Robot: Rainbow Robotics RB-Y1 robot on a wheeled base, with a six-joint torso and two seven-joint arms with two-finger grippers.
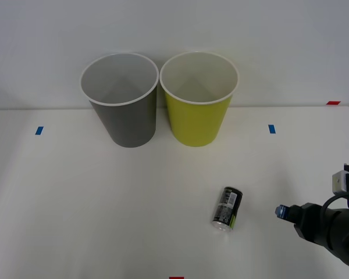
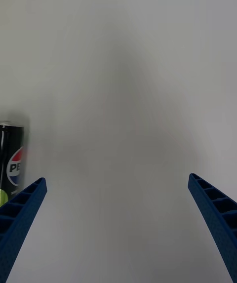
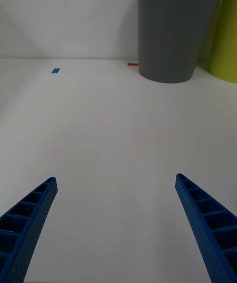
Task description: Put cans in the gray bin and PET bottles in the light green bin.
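The right end effector (image 2: 118, 223) hangs low over the white tabletop (image 1: 75, 221) with its two blue ribbed fingers (image 2: 22, 214) spread wide and nothing between them. In the front view its arm enters from the right edge, and the Pepsi can (image 1: 227, 208) lies on its side just off to the end effector's left, near but not touching. In the right wrist view the can (image 2: 11, 164) sits beside one finger, outside the gap, so the opening is not yet lined up on it. The wide spread looks like readiness for a grasp across the can's body; the next move probably calls for a sideways shift to bring the can between the fingers.

The left end effector (image 3: 116, 228) is also open and empty, its fingers splayed above bare tabletop. Ahead of it stands the gray bin (image 3: 175, 26), upright, with the light green bin (image 3: 224, 31) touching or nearly touching it on the far side. It appears to be waiting, since the can is on the other arm's side.

Both bins stand well beyond the right end effector, forward and to its left: the gray bin (image 1: 121, 99) is the can's destination and the farther of the two, the light green bin (image 1: 199, 96) the nearer. Their mouths face up and look empty, so sorting seems not yet begun. A lying can may roll when nudged.
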